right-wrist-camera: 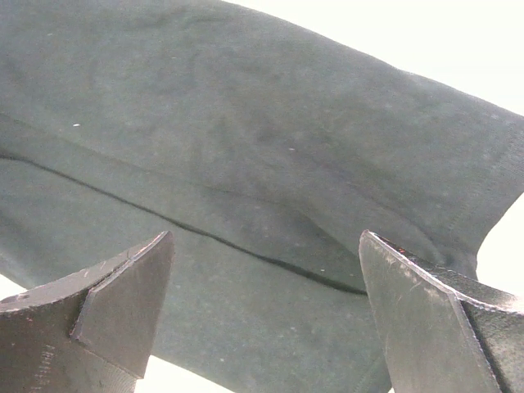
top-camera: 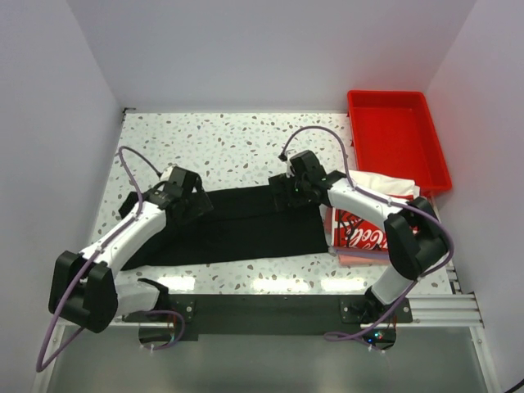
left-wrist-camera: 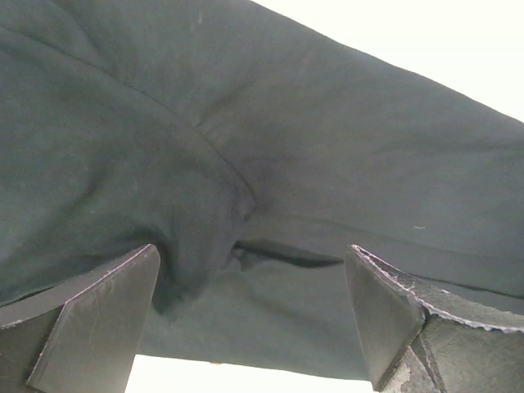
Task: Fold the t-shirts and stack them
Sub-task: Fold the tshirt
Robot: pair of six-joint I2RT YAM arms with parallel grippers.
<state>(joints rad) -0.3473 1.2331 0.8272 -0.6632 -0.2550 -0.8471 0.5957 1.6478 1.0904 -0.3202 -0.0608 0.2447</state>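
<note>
While our left gripper (top-camera: 192,206) and right gripper (top-camera: 286,190) hover with jaws apart over the black t-shirt (top-camera: 237,229), which lies folded on the table (top-camera: 237,139), a fingertip could snag the top layer and pull the fold open.

Body check, both sides.

My left arm (top-camera: 123,241) and right arm (top-camera: 360,196) have white shells over the long links, with bulky black housings (top-camera: 82,291) at the joints. A thin purple cable (top-camera: 129,168) loops off the left wrist end, and a second purple cable (top-camera: 323,133) makes a wider loop on the right. My left gripper (top-camera: 199,208) and right gripper (top-camera: 283,191) are mostly black. Both bases are bolted to one black plate (top-camera: 270,311).

Close up, my left fingers (left-wrist-camera: 90,327) are dark grey flat wedges with edges scuffed pale. My right fingers (right-wrist-camera: 434,319) look the same, with rims chipped and whitish.
</note>
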